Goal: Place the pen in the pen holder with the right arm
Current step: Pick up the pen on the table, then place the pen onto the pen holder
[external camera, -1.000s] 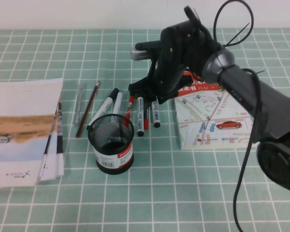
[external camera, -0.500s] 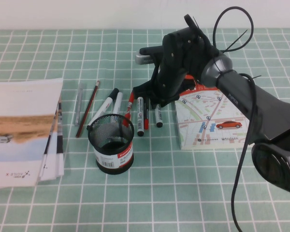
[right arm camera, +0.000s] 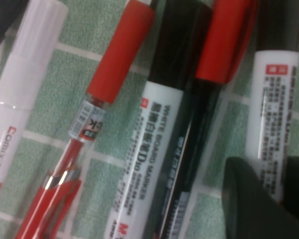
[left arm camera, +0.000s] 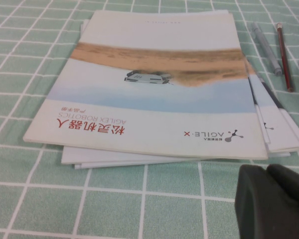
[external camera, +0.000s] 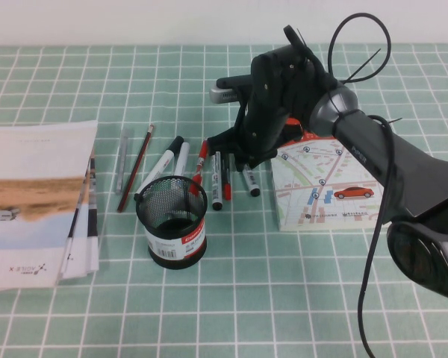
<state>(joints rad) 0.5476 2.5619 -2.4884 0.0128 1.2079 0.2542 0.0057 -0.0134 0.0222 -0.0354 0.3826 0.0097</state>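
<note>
The pen [external camera: 250,183], a white marker with a black cap and tail, lies tilted on the green mat beside a row of other pens. My right gripper [external camera: 243,158] reaches down onto it. In the right wrist view the two dark fingers [right arm camera: 249,199] stand on either side of its printed white barrel [right arm camera: 271,124], closed against it, with the gripper [right arm camera: 276,194] low over the mat. The black mesh pen holder [external camera: 172,224] stands upright in front and to the left of the pens. My left gripper [left arm camera: 271,199] is shut and empty above the mat beside the booklets.
A white marker with a black tail [external camera: 217,179], red-capped pens [external camera: 200,160], two more markers [external camera: 168,160] and pencils [external camera: 134,168] lie beside the pen. A map-printed box [external camera: 325,183] lies to its right. A stack of booklets [external camera: 37,194] lies at the left.
My right gripper has shifted slightly right and lower onto the pens. The pen's near end has swung to the right, so it now lies tilted.
</note>
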